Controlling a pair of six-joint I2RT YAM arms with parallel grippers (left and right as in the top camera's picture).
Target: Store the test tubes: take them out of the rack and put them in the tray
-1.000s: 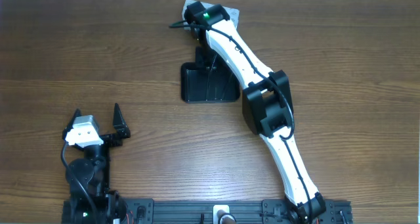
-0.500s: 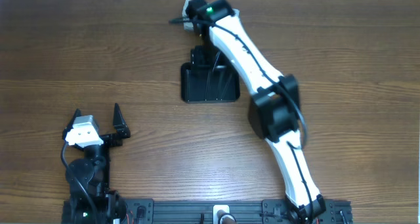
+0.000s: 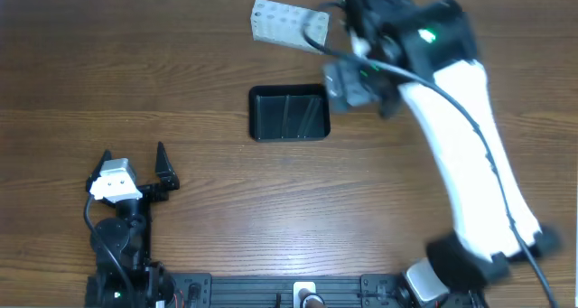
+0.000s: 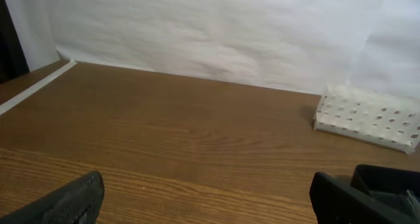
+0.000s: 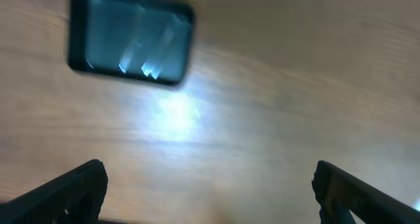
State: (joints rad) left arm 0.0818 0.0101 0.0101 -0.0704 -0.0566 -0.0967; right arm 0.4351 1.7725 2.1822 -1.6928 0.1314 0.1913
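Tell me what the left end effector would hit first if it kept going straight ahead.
Probably nothing: the left end effector points across bare table toward the white backdrop. The rack sits off to one side, though depth is hard to judge.

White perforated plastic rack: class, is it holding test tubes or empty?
Apparently empty: the white perforated plastic rack shows open holes in the left wrist and top views, with no tubes standing in it.
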